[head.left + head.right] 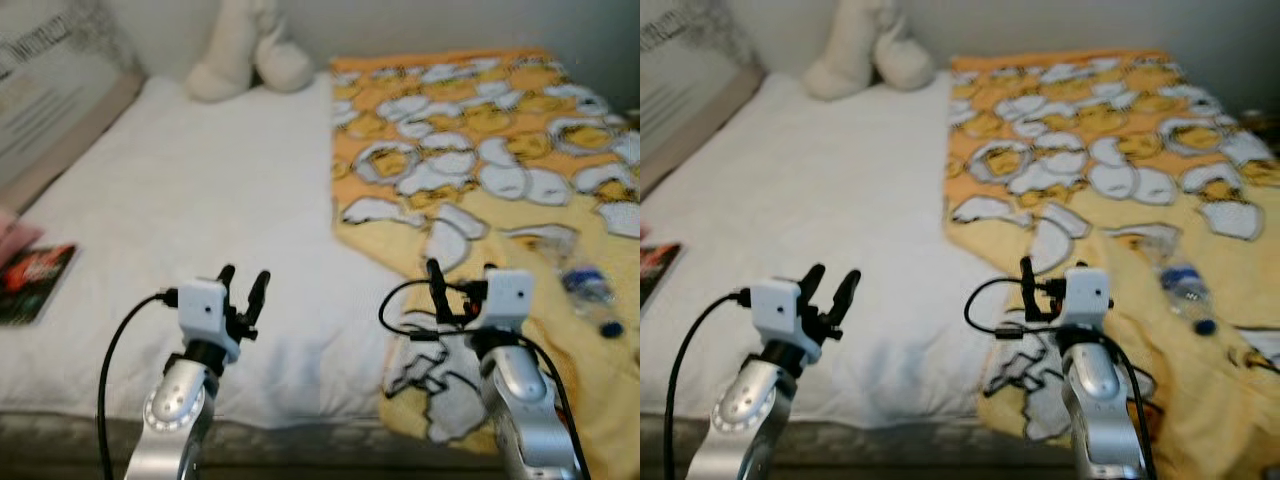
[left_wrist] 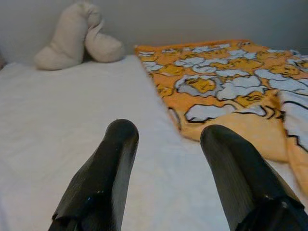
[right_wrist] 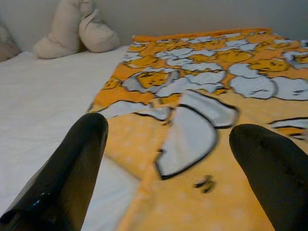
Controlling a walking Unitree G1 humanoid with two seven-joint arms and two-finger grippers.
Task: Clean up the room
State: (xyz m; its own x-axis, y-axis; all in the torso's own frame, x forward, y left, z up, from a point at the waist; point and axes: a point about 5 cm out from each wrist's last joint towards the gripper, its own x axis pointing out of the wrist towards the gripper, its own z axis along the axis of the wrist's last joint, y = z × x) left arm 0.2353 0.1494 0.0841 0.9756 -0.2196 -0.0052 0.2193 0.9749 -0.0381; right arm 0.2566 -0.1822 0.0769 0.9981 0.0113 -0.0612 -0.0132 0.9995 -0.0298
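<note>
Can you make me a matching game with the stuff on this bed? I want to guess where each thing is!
Things:
1. bottle
2. pillow
3. book
4. left gripper

Places:
a. at the bed's left edge
b. over the white sheet, fingers open
c. lying on the yellow blanket
d. against the wall at the far end

Pairs: 1-c, 2-d, 3-a, 4-b
</note>
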